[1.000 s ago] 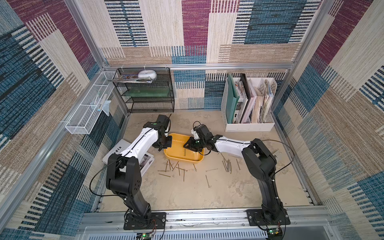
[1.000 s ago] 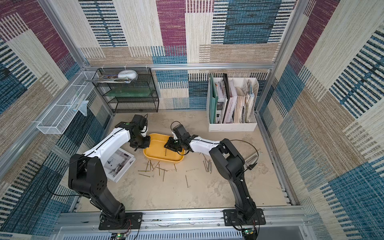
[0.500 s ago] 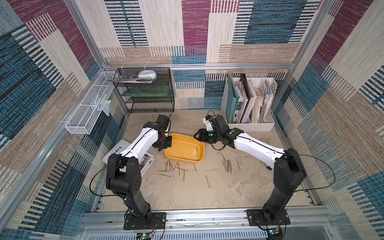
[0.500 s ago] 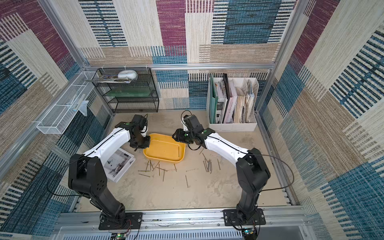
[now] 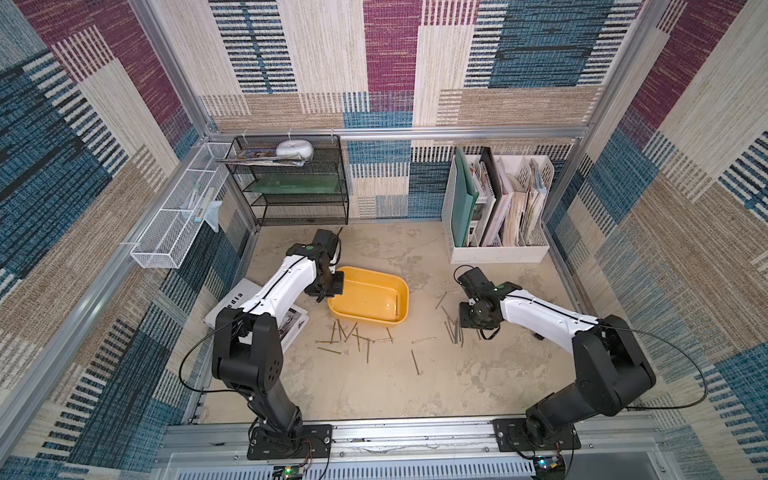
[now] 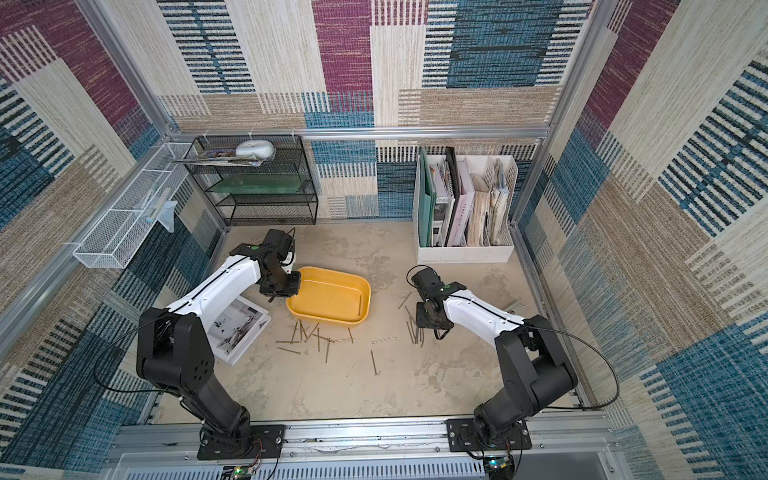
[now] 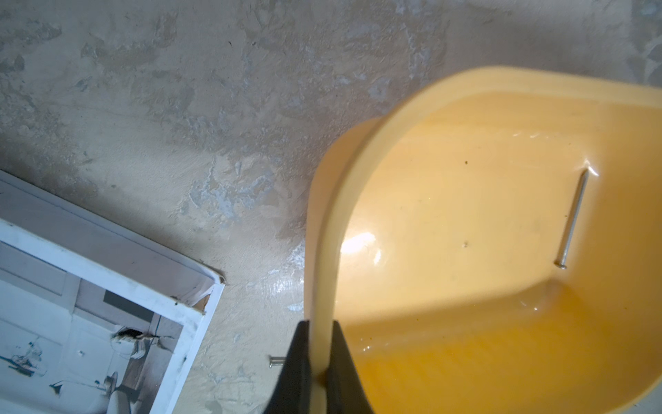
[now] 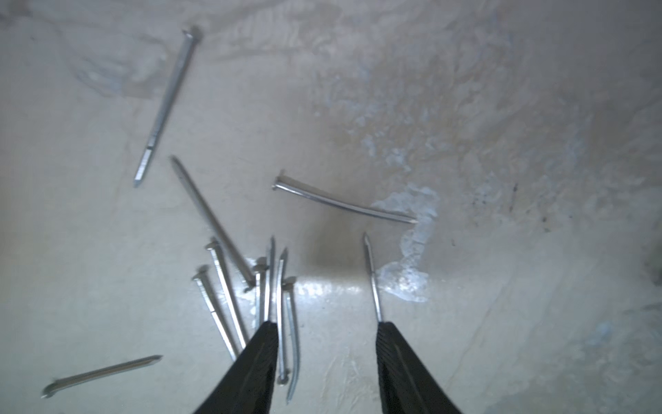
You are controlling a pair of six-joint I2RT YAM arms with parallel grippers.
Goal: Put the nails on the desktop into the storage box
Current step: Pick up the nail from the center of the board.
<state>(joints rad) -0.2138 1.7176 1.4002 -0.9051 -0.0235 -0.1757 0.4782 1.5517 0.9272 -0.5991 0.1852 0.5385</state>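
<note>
Right pincer (image 8: 326,324) above nails (image 8: 212,220)

Black wire shelf (image 5: 299,195), pale rounded object (image 5: 294,148) atop it, possibly a bowl, white mesh basket (image 5: 174,232), file organiser (image 5: 498,251), magazine (image 7: 89,304)

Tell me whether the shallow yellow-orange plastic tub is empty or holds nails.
Nearly empty: the tub holds one thin grey metal nail, seen in the left wrist view; the rest of its visible floor is bare.
</note>
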